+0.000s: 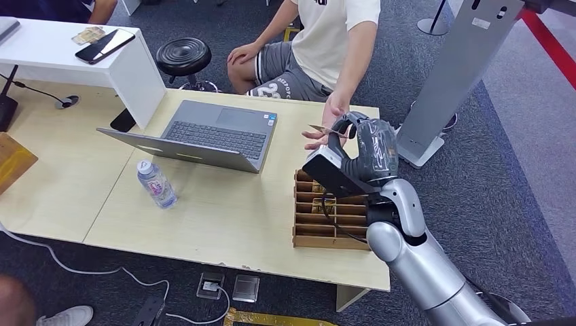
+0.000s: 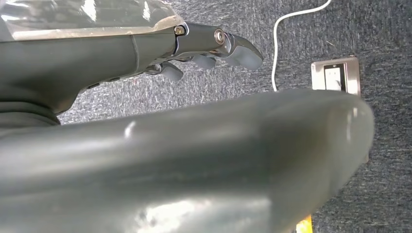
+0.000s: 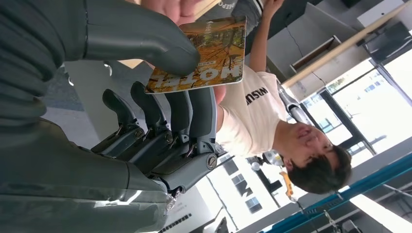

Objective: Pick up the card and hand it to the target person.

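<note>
My right hand (image 1: 356, 139) is raised over the table's far right side and pinches a card (image 1: 321, 129) between thumb and fingers. In the right wrist view the card (image 3: 209, 56) shows an orange autumn picture with the word HOTEL, held under the thick thumb (image 3: 145, 41). A seated person in a white T-shirt (image 1: 336, 34) reaches an open palm (image 1: 326, 125) right under the card; whether it touches the card I cannot tell. My left hand (image 2: 214, 48) hangs over the carpet with its fingers stretched out, holding nothing.
A wooden slotted card rack (image 1: 329, 210) stands on the table (image 1: 224, 217) below my right arm. An open laptop (image 1: 204, 139) and a water bottle (image 1: 156, 183) lie to the left. A white shelf with a phone (image 1: 105, 46), a black stool (image 1: 183, 58) and a grey kiosk stand (image 1: 455, 81) surround the table.
</note>
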You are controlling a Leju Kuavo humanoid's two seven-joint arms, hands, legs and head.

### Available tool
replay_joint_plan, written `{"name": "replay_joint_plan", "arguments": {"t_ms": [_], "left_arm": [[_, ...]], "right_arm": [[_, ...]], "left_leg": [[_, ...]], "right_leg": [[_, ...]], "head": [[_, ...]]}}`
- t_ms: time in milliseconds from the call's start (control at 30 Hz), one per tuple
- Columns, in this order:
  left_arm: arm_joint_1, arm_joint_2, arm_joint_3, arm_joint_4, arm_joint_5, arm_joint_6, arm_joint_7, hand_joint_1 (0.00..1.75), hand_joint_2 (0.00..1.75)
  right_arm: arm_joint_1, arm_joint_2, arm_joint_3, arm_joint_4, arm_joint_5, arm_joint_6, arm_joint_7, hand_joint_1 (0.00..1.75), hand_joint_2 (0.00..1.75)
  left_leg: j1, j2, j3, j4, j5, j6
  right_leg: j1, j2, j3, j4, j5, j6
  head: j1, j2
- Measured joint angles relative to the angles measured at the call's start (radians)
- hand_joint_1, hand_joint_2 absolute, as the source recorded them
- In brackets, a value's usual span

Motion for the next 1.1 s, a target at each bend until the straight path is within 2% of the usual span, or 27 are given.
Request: {"name": "replay_joint_plan", "arguments": {"t_ms": [67,100,200,233,333,467,633,833,900,1033,1100], "left_arm": [[0.000,0.002,-0.004,0.000,-0.005,-0.003,-0.006,0.00,0.00],[0.000,0.002,-0.006,0.000,-0.007,-0.004,-0.008,0.00,0.00],[-0.001,0.003,-0.007,0.000,-0.008,-0.006,-0.015,0.00,1.31],[0.000,0.003,-0.002,0.001,-0.004,-0.004,-0.016,0.00,1.31],[0.001,0.002,0.014,0.003,0.012,0.001,-0.012,0.00,0.00],[0.002,0.001,0.029,0.004,0.028,0.013,0.000,0.00,0.00],[0.002,0.003,0.039,0.003,0.038,0.027,0.013,0.00,0.00],[0.003,0.000,0.059,0.004,0.058,0.039,0.019,0.00,0.00],[0.004,-0.001,0.062,0.004,0.062,0.042,0.022,0.00,0.00],[0.003,-0.002,0.062,0.004,0.062,0.043,0.027,0.00,0.00],[0.003,-0.002,0.060,0.004,0.061,0.043,0.030,0.00,0.00]], "right_arm": [[0.007,-0.006,-0.001,-0.015,0.003,0.004,0.006,1.52,1.75],[0.010,-0.009,-0.002,-0.024,0.004,0.005,0.008,1.14,1.75],[0.025,-0.020,-0.007,-0.062,0.006,0.002,0.014,0.00,1.75],[0.032,-0.024,-0.010,-0.077,0.007,0.000,0.016,0.00,1.75],[0.062,-0.037,-0.025,-0.137,0.000,-0.008,0.025,0.00,1.75],[0.115,-0.065,-0.045,-0.242,-0.014,-0.026,0.031,0.00,1.75],[0.222,-0.135,-0.090,-0.434,-0.063,-0.051,0.072,0.00,1.75],[0.349,-0.176,-0.163,-0.544,-0.127,-0.066,0.098,0.00,1.75],[0.385,-0.183,-0.185,-0.572,-0.205,-0.058,0.067,0.00,1.75],[0.452,-0.206,-0.220,-0.625,-0.467,0.002,-0.050,0.00,1.75],[0.471,-0.217,-0.227,-0.639,-0.533,0.015,-0.077,0.00,1.75]], "left_leg": [[0.000,0.000,0.000,0.000,0.000,0.000],[0.000,0.000,0.000,0.000,0.000,0.000],[0.000,-0.001,-0.001,0.001,0.000,0.000],[0.000,-0.001,-0.001,0.001,-0.001,0.000],[0.000,-0.001,-0.001,0.000,0.000,0.000],[0.000,-0.003,-0.001,0.001,-0.001,0.000],[0.000,-0.004,-0.002,0.002,-0.001,0.000],[0.000,-0.006,-0.002,0.002,-0.001,0.001],[0.000,-0.006,-0.002,0.002,-0.001,0.000],[0.000,-0.006,-0.002,0.002,-0.001,0.000],[0.000,-0.006,-0.002,0.002,-0.001,0.000]], "right_leg": [[0.000,0.000,0.000,0.000,0.000,0.000],[0.000,0.000,0.000,0.000,0.000,0.000],[0.000,-0.001,-0.001,0.001,-0.001,0.000],[0.000,-0.001,-0.001,0.001,-0.001,0.000],[0.000,-0.001,0.000,0.000,-0.001,0.000],[0.000,-0.003,-0.001,0.001,-0.001,0.000],[0.000,-0.005,-0.001,0.001,-0.002,0.000],[0.000,-0.006,0.000,0.000,-0.002,0.001],[0.000,-0.007,0.000,0.000,-0.002,0.000],[0.000,-0.006,-0.001,0.001,-0.003,0.000],[0.000,-0.006,-0.001,0.000,-0.002,0.000]], "head": [[0.000,0.000],[0.000,0.000],[0.000,0.000],[0.000,0.000],[0.000,0.000],[0.000,0.000],[0.000,0.000],[0.000,0.000],[0.000,0.000],[0.000,0.000],[0.000,0.000]]}}
